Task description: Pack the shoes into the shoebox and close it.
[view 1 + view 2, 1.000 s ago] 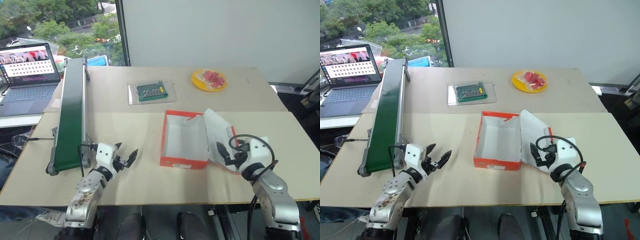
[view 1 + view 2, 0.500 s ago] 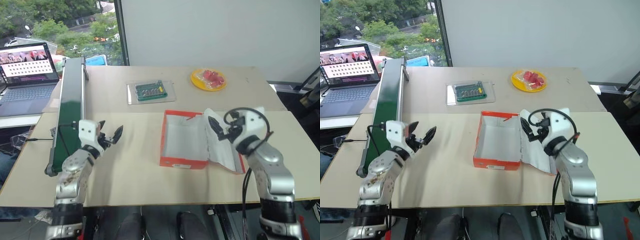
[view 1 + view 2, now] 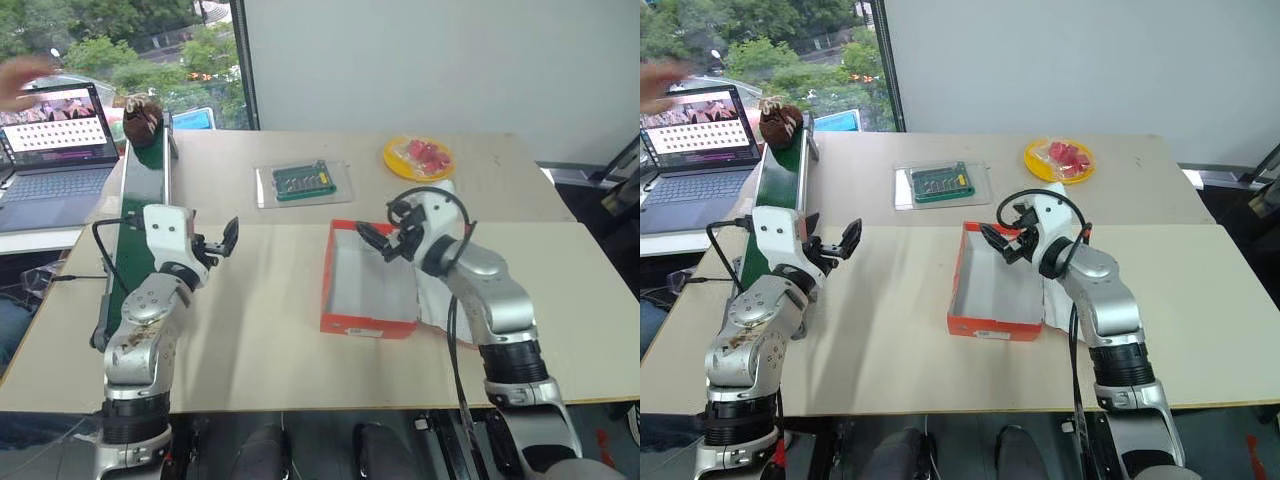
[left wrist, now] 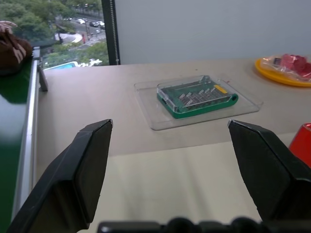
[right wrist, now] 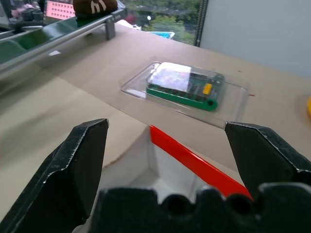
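One dark brown fuzzy shoe [image 3: 143,120] sits on the far end of the green conveyor belt [image 3: 140,205]; the same shoe [image 4: 11,49] lies far ahead of my left gripper. The orange-red shoebox [image 3: 365,325] lies open in the middle of the table, white inside and empty. Its lid [image 3: 437,300] is folded out to the right, partly behind my right arm. My left gripper [image 3: 222,240] is open and raised beside the conveyor, holding nothing. Above the box's far right corner, my right gripper [image 3: 377,240] hovers open and empty, pointing left.
A clear tray with a green board [image 3: 302,182] lies beyond the box. A yellow plate of red pieces [image 3: 418,157] is at the far right. A laptop [image 3: 55,135] stands left of the conveyor, with a person's hand [image 3: 22,78] above it.
Both arms rose. The right gripper swung left from the lid to over the box. The left gripper lifted toward the conveyor. A shoe and a person's hand appeared at the conveyor's far end.
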Controlling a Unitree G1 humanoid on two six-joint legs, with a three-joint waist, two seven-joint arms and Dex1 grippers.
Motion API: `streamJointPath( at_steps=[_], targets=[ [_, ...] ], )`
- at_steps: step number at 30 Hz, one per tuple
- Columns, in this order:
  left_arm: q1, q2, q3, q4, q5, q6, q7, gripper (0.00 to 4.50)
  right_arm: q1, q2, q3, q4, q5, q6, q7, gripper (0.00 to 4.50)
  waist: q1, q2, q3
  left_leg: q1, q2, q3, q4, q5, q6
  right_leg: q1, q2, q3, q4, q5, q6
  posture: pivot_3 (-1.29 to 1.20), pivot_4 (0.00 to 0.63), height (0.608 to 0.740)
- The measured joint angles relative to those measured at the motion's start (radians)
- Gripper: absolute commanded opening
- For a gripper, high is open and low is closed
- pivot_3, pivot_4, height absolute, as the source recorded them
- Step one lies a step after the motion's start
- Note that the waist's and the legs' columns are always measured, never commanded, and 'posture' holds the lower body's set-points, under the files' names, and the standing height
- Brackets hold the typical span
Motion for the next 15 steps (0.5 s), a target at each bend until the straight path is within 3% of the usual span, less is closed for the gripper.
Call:
streamJointPath(
  at_steps=[7,15],
  targets=[
    [0.023,0.003,0.109,-0.019,0.024,0.015,0.097,4.08,-0.028,0.066,0.107,-0.031,0.085,0.114,0.133,4.46,-0.004,0.0,0.0,0.0,0.001,0.0,-0.001,0.0,0.0,-0.001,0.001,0.0,0.001,0.0,-0.001,0.0,0.15,0.74],
    [0.104,0.072,0.258,0.014,0.029,-0.007,0.094,4.08,-0.071,0.082,0.173,-0.018,0.114,0.13,0.231,4.46,-0.001,0.0,0.0,0.0,0.001,-0.001,0.0,0.0,-0.001,-0.001,0.0,-0.002,0.001,0.0,-0.001,0.0,0.15,0.74]
  ],
)
